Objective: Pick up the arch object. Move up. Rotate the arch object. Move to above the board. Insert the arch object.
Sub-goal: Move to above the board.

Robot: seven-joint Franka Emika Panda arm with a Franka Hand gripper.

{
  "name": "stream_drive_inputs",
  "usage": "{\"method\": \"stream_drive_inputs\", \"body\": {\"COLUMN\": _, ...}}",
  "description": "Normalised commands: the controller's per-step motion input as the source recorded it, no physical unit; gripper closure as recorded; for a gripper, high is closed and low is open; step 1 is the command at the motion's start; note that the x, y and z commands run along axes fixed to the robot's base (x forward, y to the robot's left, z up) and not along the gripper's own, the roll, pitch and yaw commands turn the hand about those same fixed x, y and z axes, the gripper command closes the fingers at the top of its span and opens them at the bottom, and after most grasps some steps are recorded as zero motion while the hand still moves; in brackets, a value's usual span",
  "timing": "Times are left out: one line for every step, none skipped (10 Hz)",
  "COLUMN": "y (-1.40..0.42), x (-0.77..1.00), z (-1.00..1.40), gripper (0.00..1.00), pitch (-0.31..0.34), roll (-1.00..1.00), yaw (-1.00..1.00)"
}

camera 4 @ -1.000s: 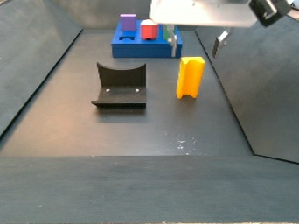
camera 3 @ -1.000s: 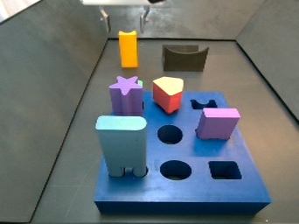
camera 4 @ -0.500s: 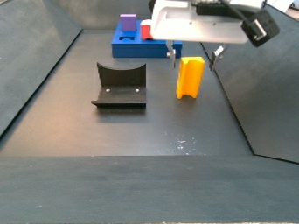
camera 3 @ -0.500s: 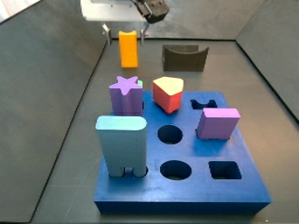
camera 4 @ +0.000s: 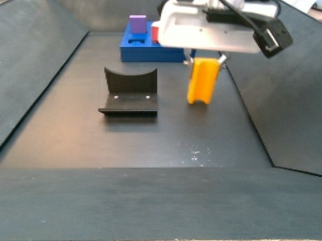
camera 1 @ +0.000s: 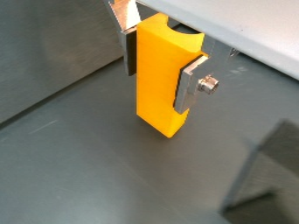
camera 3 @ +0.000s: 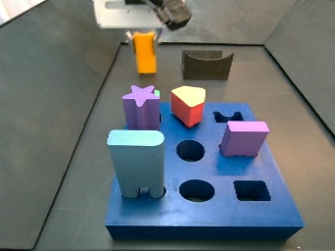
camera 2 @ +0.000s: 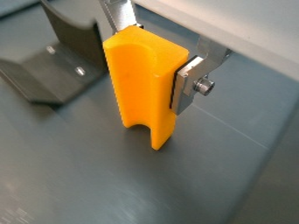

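Note:
The arch object (camera 1: pixel 158 83) is a tall yellow-orange block with a notch in its lower end, seen in both wrist views (camera 2: pixel 140 83). It stands at the far end of the floor (camera 3: pixel 145 57), leaning slightly (camera 4: pixel 201 83). My gripper (camera 1: pixel 160 68) is down over its upper half, also seen in a wrist view (camera 2: pixel 149 61) and a side view (camera 3: pixel 144 34). The silver fingers (camera 1: pixel 191 85) press their dark pads against two opposite sides. The dark-blue board (camera 3: pixel 262 211) lies apart from it (camera 4: pixel 138 52).
A black block with a U notch (camera 3: pixel 207 65) lies beside the arch object (camera 4: pixel 128 91). On the board stand a light-blue two-legged block (camera 3: pixel 136 162), a purple star (camera 3: pixel 141 106), a red and yellow piece (camera 3: pixel 189 105) and a purple block (camera 3: pixel 244 137). Grey walls enclose the floor.
My gripper came down from above the arch object and now has its fingers around the block's upper half. The block leans slightly where it stood upright before.

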Motion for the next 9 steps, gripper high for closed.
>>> {"method": "stream_drive_inputs", "body": {"y": 0.07, "x": 0.32, "z": 1.00, "gripper": 1.00, "pitch": -0.028, "roll": 0.27, "yaw": -0.08}}
{"method": "stream_drive_inputs", "body": {"y": 0.06, "x": 0.30, "z": 1.00, "gripper": 1.00, "pitch": 0.017, "roll": 0.25, "yaw": -0.06}}
{"method": "stream_drive_inputs", "body": {"y": 0.05, "x": 0.27, "z": 1.00, "gripper": 1.00, "pitch": 0.074, "roll": 0.23, "yaw": -0.02}}
{"method": "stream_drive_inputs", "body": {"y": 0.05, "x": 0.25, "z": 1.00, "gripper": 1.00, "pitch": 0.089, "roll": 0.22, "yaw": 0.00}}
{"method": "stream_drive_inputs", "body": {"y": 0.04, "x": 0.22, "z": 1.00, "gripper": 1.00, "pitch": 0.093, "roll": 0.21, "yaw": 0.01}}
{"method": "stream_drive_inputs", "body": {"y": 0.04, "x": 0.21, "z": 1.00, "gripper": 1.00, "pitch": 0.087, "roll": 0.20, "yaw": 0.01}}
{"method": "stream_drive_inputs", "body": {"y": 0.04, "x": 0.18, "z": 1.00, "gripper": 1.00, "pitch": 0.079, "roll": 0.19, "yaw": 0.02}}
{"method": "stream_drive_inputs", "body": {"y": 0.03, "x": 0.17, "z": 1.00, "gripper": 1.00, "pitch": 0.076, "roll": 0.18, "yaw": 0.02}}
{"method": "stream_drive_inputs", "body": {"y": 0.03, "x": 0.15, "z": 1.00, "gripper": 1.00, "pitch": 0.080, "roll": 0.18, "yaw": 0.02}}
